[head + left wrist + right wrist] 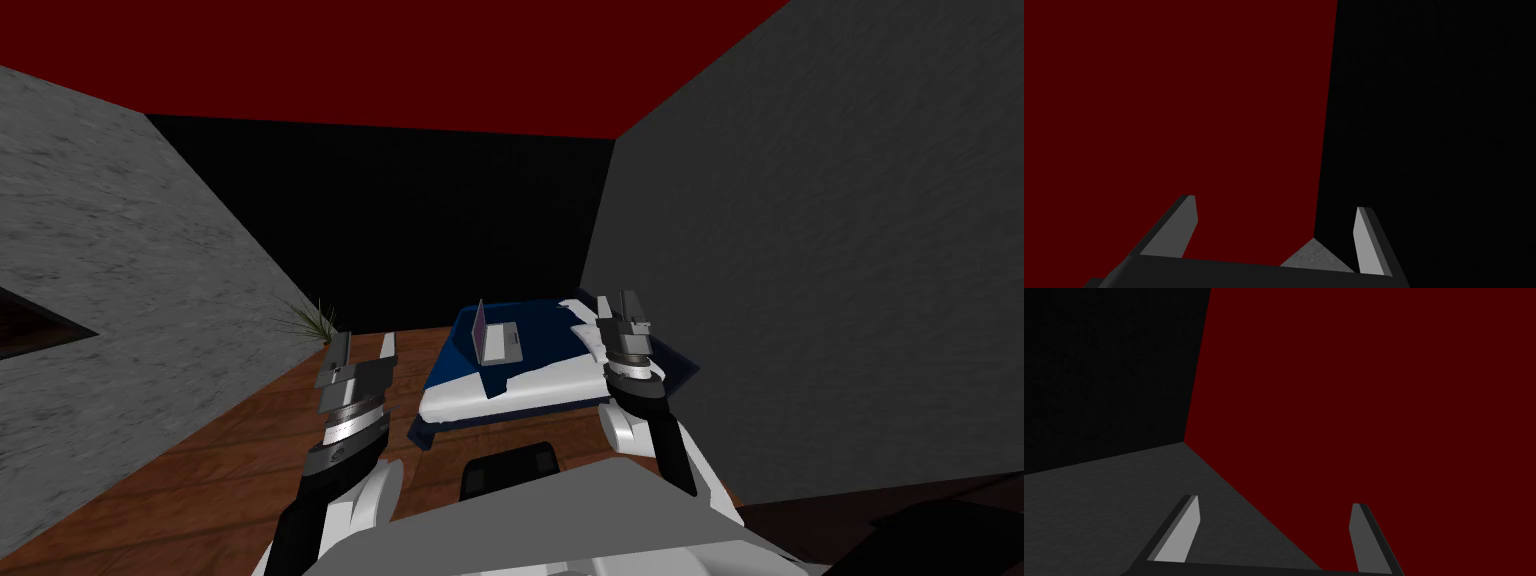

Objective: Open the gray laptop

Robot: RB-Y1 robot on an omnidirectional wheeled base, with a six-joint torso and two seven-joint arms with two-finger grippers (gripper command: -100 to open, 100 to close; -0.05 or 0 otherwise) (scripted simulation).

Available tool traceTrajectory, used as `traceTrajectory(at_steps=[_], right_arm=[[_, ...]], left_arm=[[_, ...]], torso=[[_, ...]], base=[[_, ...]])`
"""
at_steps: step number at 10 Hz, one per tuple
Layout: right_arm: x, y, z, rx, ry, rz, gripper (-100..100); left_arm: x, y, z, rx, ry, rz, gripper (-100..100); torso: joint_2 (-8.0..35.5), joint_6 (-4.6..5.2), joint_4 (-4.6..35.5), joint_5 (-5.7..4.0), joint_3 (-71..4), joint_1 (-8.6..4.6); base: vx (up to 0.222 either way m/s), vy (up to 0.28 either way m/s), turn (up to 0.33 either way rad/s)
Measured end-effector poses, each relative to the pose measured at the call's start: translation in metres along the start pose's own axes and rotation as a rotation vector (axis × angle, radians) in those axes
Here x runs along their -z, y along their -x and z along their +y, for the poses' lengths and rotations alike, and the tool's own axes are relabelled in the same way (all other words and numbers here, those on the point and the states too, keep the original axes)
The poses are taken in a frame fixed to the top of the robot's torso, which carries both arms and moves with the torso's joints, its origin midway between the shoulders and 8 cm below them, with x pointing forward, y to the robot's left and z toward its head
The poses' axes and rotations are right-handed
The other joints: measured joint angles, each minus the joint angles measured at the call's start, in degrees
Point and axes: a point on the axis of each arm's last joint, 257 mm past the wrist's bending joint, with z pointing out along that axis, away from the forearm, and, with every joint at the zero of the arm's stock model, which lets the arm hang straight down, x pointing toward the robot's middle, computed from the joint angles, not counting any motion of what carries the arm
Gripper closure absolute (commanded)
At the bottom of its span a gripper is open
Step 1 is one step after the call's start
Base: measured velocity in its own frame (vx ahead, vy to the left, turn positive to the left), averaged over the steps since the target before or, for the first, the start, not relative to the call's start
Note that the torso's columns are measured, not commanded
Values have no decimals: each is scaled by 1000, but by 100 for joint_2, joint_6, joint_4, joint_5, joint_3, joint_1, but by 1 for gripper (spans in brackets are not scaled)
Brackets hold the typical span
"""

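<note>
Plainly both the left gripper and right gripper hang spread wide, holding nothing; ahead, the grey laptop sits lid-up on the blue-covered bed, apart from both

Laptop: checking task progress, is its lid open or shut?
Open. In the head view the laptop has its lid standing up from its flat base, on the bed.

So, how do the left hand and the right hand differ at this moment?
The left hand is over the wooden floor beside the bed; the right hand shows against the bed's right side. The left hand is held farther back; the right hand reaches farther forward. Both are open, empty and away from the laptop.
</note>
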Motion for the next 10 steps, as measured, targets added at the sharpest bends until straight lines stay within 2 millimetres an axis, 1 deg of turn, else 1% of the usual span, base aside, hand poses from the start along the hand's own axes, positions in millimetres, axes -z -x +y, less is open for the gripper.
traceTrajectory(at_steps=[1, 2, 9, 10], right_arm=[[0, 0, 0, 0, 0, 0, 0], [0, 0, 0, 0, 0, 0, 0], [0, 0, 0, 0, 0, 0, 0], [0, 0, 0, 0, 0, 0, 0]], left_arm=[[0, 0, 0, 0, 0, 0, 0], [0, 0, 0, 0, 0, 0, 0], [0, 0, 0, 0, 0, 0, 0], [0, 0, 0, 0, 0, 0, -100]], torso=[[232, 0, 235, 0, -467, 0], [597, 0, 600, 0, -1200, 0], [3539, 0, 3537, 0, -7073, 0], [3962, 0, 3960, 0, -7919, 0]], base=[[0, 0, 0], [0, 0, 0], [0, 0, 0], [6, -1, -26]])
